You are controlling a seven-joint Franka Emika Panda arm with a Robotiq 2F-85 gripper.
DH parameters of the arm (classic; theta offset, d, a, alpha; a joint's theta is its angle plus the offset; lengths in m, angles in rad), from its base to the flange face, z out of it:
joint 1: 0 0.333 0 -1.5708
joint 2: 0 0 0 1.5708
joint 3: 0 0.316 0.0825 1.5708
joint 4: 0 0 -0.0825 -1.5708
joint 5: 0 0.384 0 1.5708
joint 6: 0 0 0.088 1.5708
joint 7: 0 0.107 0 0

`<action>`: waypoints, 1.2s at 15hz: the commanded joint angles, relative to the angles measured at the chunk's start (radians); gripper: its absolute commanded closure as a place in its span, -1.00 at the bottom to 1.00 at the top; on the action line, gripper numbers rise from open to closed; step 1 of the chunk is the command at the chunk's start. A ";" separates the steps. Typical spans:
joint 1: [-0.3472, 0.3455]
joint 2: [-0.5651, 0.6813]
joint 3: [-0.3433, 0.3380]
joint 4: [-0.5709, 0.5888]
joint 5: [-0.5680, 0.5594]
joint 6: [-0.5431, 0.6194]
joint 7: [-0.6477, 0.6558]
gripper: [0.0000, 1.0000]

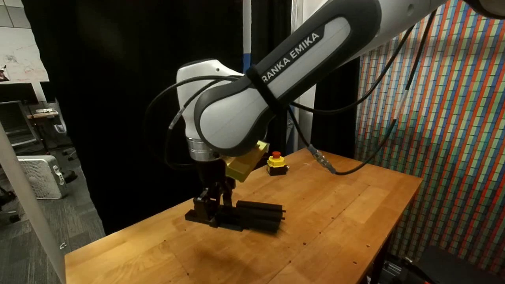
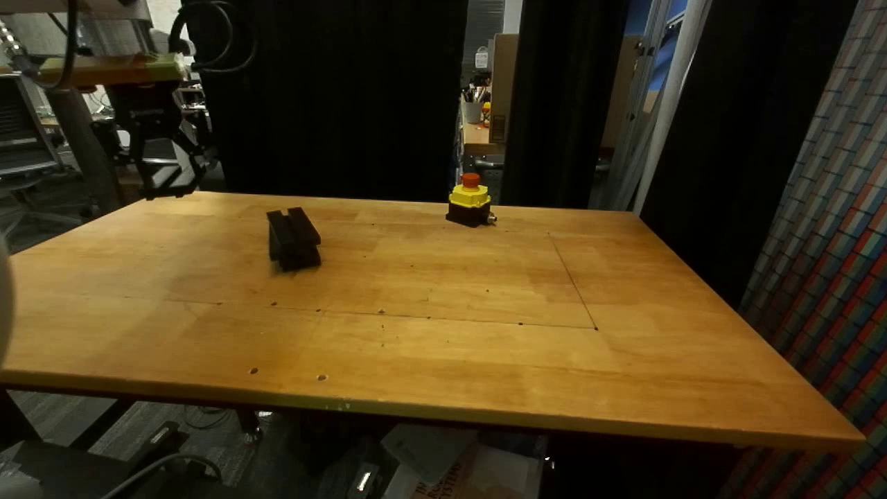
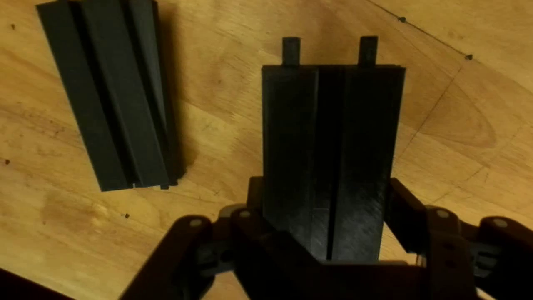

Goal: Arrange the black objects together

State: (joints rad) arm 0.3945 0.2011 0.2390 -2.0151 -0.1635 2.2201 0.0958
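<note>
My gripper [image 3: 327, 196] is shut on one black block with a groove along it. The block's left and right halves [image 3: 370, 125] fill the space between the fingertips, with the dark groove between them and a small peg at each far end. It looks held level above the table. In an exterior view the gripper [image 1: 215, 211] hides part of the held block [image 1: 230, 227]. The gripper also shows in an exterior view [image 2: 172, 181], at the table's far left corner. One more black grooved block lies on the table [image 3: 116, 91], beside the held block; it shows in both exterior views [image 1: 260, 215] [image 2: 294, 239].
A yellow-and-red button on a black base [image 1: 277, 163] stands at the table's back; it shows in both exterior views [image 2: 470, 201]. The wooden table [image 2: 450, 291] has small holes and drawn lines. Black curtains [image 2: 332, 104] hang behind it.
</note>
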 commanded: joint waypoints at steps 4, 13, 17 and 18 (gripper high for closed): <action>-0.107 -0.034 -0.007 -0.044 0.004 0.023 -0.226 0.09; -0.198 -0.014 -0.038 -0.091 0.016 0.080 -0.310 0.09; -0.211 -0.001 -0.039 -0.111 0.020 0.105 -0.322 0.09; -0.214 0.002 -0.039 -0.112 0.022 0.108 -0.326 0.09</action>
State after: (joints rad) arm 0.1924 0.2069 0.2018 -2.1139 -0.1639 2.2980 -0.1951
